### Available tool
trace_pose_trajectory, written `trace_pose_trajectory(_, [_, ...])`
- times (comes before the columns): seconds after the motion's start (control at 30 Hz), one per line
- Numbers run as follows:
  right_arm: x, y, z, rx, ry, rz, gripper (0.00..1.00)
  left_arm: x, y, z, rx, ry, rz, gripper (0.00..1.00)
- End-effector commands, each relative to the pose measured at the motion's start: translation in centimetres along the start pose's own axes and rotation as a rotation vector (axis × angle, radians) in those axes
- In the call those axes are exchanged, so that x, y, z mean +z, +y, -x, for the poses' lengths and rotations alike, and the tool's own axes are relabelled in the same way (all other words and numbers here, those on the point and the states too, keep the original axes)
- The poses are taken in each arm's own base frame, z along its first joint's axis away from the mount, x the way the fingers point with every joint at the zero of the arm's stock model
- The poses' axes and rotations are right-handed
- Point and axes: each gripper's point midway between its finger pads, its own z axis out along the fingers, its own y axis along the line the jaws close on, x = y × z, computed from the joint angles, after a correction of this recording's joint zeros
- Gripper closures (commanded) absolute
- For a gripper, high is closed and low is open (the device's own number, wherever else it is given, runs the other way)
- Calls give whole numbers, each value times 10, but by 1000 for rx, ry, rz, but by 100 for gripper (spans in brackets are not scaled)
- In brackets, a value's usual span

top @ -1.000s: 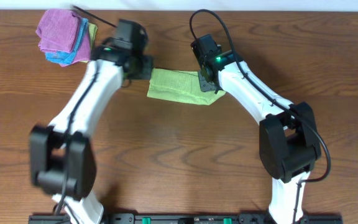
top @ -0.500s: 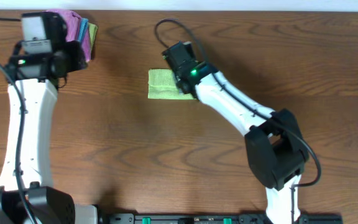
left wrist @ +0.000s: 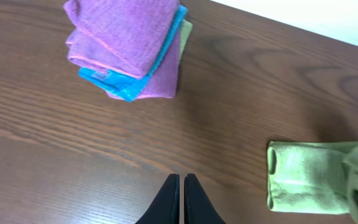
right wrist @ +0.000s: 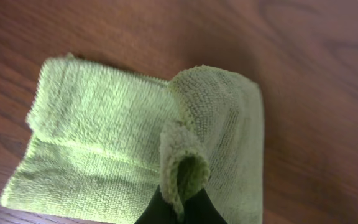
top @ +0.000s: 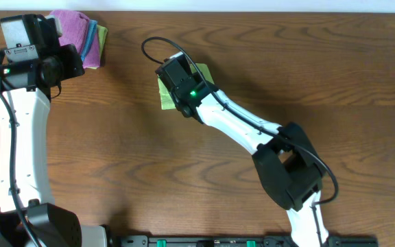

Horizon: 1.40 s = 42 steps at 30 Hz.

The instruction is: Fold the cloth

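The lime-green cloth (top: 164, 91) lies folded on the wooden table, mostly hidden under my right arm in the overhead view. In the right wrist view the cloth (right wrist: 98, 143) is a folded rectangle with one end lifted and curled over. My right gripper (right wrist: 180, 205) is shut on that lifted edge. In the left wrist view the cloth (left wrist: 309, 177) lies at the lower right. My left gripper (left wrist: 181, 182) is shut and empty, over bare table below the stacked cloths. No white tag shows.
A stack of folded purple and light-blue cloths (top: 81, 38) sits at the far left corner, also in the left wrist view (left wrist: 129, 43). The table's far edge (top: 252, 9) runs just behind the cloths.
My right gripper has carried the cloth's edge leftward across it, making the cloth narrower. My left arm swung away to the far left near the stack and now stays there.
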Motion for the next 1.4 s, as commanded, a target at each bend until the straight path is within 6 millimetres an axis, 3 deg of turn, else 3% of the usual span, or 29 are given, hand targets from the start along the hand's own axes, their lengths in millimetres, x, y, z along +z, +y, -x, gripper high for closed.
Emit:
trace_pose_trajectory(0.0, [7, 4, 1, 8, 3, 17, 99, -2, -6, 4, 8, -6, -35, 94])
trace_pose_trajectory(0.2, [23, 9, -1, 16, -7, 17, 99, -3, -11, 2, 7, 2, -59, 94])
trace_pose_trajectory(0.5, [24, 23, 7, 34, -38, 94, 98, -3, -10, 0, 6, 9, -58, 94])
trace_pose_trajectory(0.6, [14, 67, 11, 35, -42, 338, 28, -3, -10, 0, 7, 9, -57, 94])
trace_pose_trajectory(0.7, [9, 78, 15, 35, -50, 407, 8, -3, -10, 0, 7, 10, -57, 94])
trace_pose_trajectory(0.77, [3, 78, 25, 45, -66, 421, 3, -2, -9, -1, 19, 12, -53, 94])
trace_pose_trajectory(0.93, [-33, 51, 73, 66, -170, 422, 3, 4, -6, -11, 23, 38, -47, 94])
trace_pose_trajectory(1.0, [-52, 29, 90, 49, -214, 394, 6, 6, -6, -15, 21, 51, -47, 94])
trace_pose_trajectory(1.07, [-61, 4, 94, 28, -222, 325, 5, 8, -5, -19, 19, 60, -46, 94])
trace_pose_trajectory(1.2, [-42, -26, 55, 6, -59, 224, 11, 13, -5, -29, 18, 87, -52, 94])
trace_pose_trajectory(1.37, [-29, -19, 24, -27, 49, 227, 23, 28, -4, -52, 7, 139, -65, 94])
